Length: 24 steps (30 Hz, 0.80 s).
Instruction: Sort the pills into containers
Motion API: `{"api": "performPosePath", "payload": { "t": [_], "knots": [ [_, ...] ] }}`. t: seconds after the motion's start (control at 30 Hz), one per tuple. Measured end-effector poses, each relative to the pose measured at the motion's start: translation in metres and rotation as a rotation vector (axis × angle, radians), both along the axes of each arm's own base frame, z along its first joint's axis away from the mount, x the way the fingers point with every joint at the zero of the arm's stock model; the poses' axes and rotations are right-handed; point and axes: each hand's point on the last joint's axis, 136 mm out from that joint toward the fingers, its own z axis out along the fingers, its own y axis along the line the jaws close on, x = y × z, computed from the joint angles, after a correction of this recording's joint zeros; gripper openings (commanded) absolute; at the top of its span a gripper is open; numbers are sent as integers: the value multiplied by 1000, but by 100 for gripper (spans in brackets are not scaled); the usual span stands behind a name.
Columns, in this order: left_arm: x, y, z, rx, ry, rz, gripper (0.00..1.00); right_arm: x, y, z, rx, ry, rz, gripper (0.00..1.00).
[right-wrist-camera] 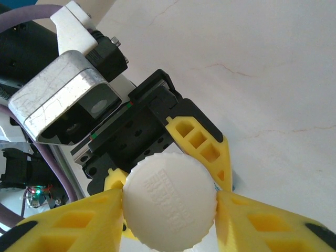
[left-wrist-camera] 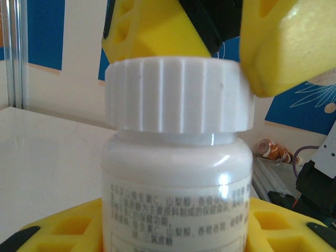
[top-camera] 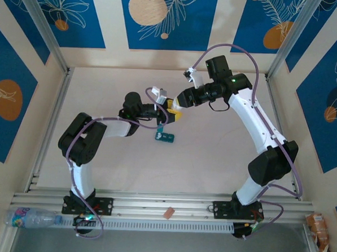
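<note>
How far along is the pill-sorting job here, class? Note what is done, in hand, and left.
Done: the left tool holds the white bottle. In hand: the right tool grips its cap, still on. Left: open it, then fill the green container strip, whose contents are too small to see.

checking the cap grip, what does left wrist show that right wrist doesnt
Left wrist gives the bottle side-on, with its printed label. Right wrist gives the cap's embossed top and the silver camera housing on the left arm. Both share the white cap, the right gripper closed on two sides of it, and the left gripper holding the bottle.
</note>
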Motion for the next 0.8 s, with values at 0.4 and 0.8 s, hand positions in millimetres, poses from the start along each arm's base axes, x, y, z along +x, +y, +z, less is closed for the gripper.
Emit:
{"api": "performPosePath", "payload": {
  "t": [0.4,0.8],
  "knots": [
    [3,1,-13,34,63,12,0,6,2,-16,-37,98,-277,35],
    [-1,1,-22,54,91,-11,0,2,-1,-25,31,118,-547,41]
  ]
}}
